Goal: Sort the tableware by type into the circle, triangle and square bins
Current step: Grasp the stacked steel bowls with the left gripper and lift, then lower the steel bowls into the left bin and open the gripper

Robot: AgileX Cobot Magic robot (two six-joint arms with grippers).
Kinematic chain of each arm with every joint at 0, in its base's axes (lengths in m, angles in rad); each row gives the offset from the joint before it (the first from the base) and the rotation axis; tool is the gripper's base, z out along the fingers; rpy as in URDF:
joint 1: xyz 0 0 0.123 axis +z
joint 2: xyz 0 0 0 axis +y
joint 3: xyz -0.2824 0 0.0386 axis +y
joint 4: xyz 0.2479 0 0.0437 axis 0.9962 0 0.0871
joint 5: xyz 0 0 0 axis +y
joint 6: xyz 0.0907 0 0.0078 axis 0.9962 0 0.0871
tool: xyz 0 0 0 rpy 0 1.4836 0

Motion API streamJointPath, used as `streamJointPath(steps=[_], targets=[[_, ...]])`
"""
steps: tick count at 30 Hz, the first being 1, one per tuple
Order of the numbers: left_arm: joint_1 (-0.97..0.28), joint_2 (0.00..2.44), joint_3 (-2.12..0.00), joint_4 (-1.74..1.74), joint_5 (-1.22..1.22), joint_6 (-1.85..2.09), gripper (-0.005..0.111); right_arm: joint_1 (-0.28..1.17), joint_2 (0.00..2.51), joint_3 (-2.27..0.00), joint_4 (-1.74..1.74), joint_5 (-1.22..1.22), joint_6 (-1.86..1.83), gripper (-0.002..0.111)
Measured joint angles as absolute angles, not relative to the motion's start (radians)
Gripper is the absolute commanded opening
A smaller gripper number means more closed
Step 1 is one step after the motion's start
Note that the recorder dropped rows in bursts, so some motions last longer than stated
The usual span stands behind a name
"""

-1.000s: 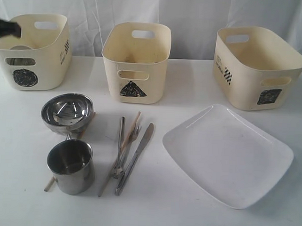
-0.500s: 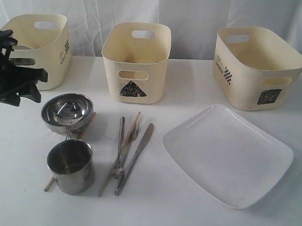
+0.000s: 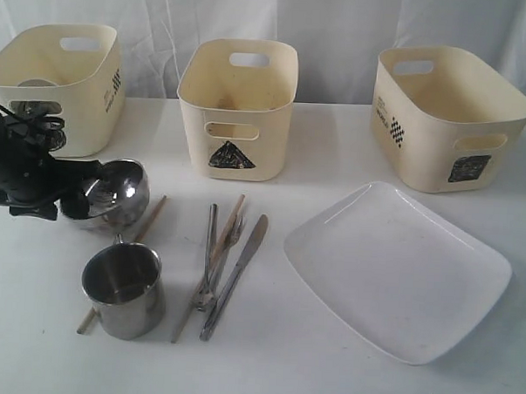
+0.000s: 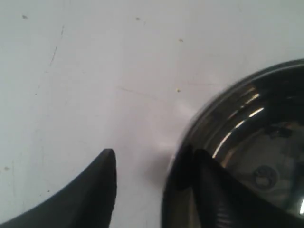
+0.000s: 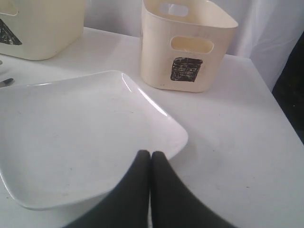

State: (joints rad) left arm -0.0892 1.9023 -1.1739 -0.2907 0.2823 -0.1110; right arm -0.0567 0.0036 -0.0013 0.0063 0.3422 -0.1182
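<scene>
While the left gripper (image 3: 75, 196) stood with its jaws spread astride the rim of the nested steel bowls (image 3: 119, 191), one finger inside and one outside over the table (image 3: 325, 383), nothing was yet pinched. The bowls sat just in front of the circle bin (image 3: 87, 124), beside the steel mug (image 3: 123, 291).

Hazards, as judged:
- A grip on a thin polished rim could slip, letting the bowls tilt and drop.
- Only the inner bowl might lift, leaving the rest behind.
- A chopstick (image 3: 150, 216) lay beside the bowls; a dragged lift could sweep it into the mug.

The right gripper (image 5: 151, 159) hung over the near corner of the white plate (image 5: 71, 128), fingers pressed together and empty; they were not touching the plate.

Not determinable: the number of bowls nested, the arm-covered circle mark, and the dim objects inside the circle bin.
</scene>
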Motion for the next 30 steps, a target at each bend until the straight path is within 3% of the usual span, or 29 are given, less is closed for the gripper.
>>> streamJointPath(steps=[5, 14, 22, 30], targets=[[-0.089, 1.912, -1.174, -0.296, 0.208, -0.111, 0.0, -0.057, 0.004, -0.001, 0.006, 0.342, -0.118, 0.0], [-0.091, 1.846, -1.172, -0.292, 0.223, -0.014, 0.0, -0.057, 0.004, -0.001, 0.006, 0.342, -0.118, 0.0], [-0.091, 1.565, -1.218, -0.27, 0.185, 0.262, 0.0, -0.057, 0.004, -0.001, 0.006, 0.342, -0.118, 0.0], [-0.085, 1.589, -1.256, -0.268, -0.529, 0.405, 0.0, -0.057, 0.004, -0.001, 0.006, 0.342, -0.118, 0.0]])
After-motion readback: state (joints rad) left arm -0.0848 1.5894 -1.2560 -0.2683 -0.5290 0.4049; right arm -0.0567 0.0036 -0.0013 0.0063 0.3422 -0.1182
